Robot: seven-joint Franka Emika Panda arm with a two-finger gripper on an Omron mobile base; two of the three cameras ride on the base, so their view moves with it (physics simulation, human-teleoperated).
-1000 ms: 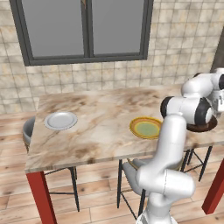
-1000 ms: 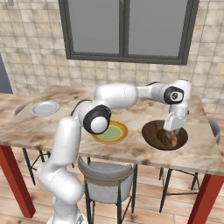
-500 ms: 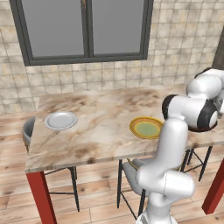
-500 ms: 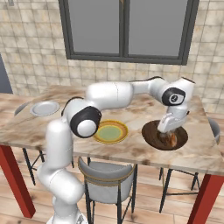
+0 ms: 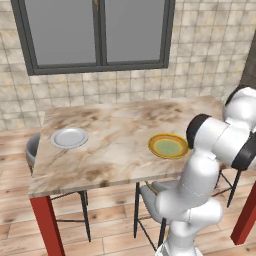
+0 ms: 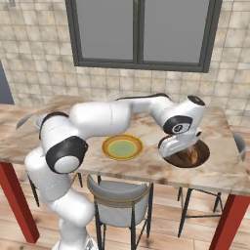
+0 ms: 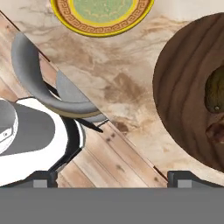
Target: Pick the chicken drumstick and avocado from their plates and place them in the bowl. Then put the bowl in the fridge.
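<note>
On the marble table (image 6: pixel 146 168), taken as the landmark, the dark brown bowl (image 6: pixel 201 156) sits near the right end of the front edge in the right base view. Inside the bowl lies the chicken drumstick (image 6: pixel 189 155), golden-brown, partly hidden behind the robot's hand. In the hand view the bowl (image 7: pixel 183 87) reaches the right border, and the avocado (image 7: pixel 215 95) rests inside it as a dark olive lump cut by the picture's edge, with the reddish-brown drumstick (image 7: pixel 215 132) just beside it.

Beside the bowl, toward the middle of the table, stands the yellow-rimmed plate (image 6: pixel 122 147) with its greenish centre bare. The small white-grey plate (image 5: pixel 69 137) lies well apart, near the table's left end in the left base view, also bare.

The gripper (image 7: pixel 112 177) hangs over the table's front edge, between the bowl and the yellow-rimmed plate; its two dark tips stand spread wide apart, with nothing between them.

A grey chair (image 6: pixel 117 190) is tucked under the front of the table, below the yellow-rimmed plate. Behind the table a dark-framed window (image 6: pixel 141 34) is set in the tiled wall.
</note>
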